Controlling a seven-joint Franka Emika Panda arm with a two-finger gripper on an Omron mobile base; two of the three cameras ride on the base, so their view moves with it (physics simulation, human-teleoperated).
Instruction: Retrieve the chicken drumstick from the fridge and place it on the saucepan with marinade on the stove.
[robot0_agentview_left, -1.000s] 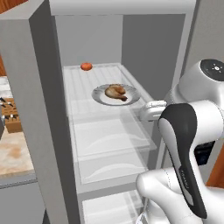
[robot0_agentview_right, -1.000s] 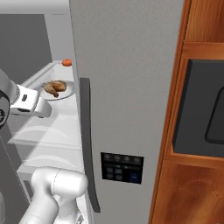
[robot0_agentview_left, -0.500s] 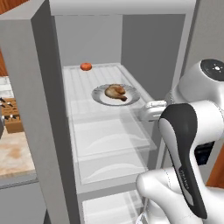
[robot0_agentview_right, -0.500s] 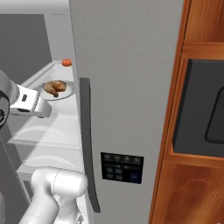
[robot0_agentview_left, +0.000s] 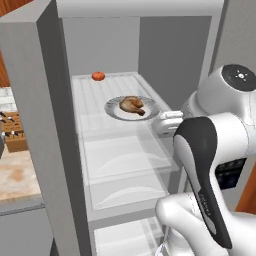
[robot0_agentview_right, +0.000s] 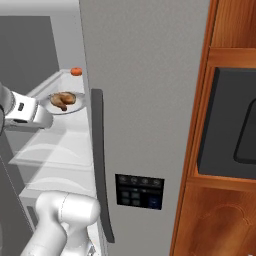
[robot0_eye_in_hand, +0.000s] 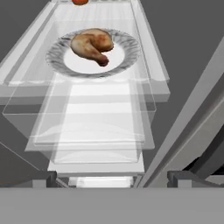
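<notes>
Jaws wide, short of chicken drumstick (robot0_eye_in_hand: 92, 45)

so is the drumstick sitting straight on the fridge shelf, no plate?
No, the chicken drumstick lies on a white plate on the upper shelf of the fridge.

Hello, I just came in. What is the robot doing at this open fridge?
The robot arm is reaching toward the open fridge. Its gripper is open and holds nothing. It faces the chicken drumstick, which lies on a plate on a clear shelf, not yet touched. A small red item sits further back.
</notes>
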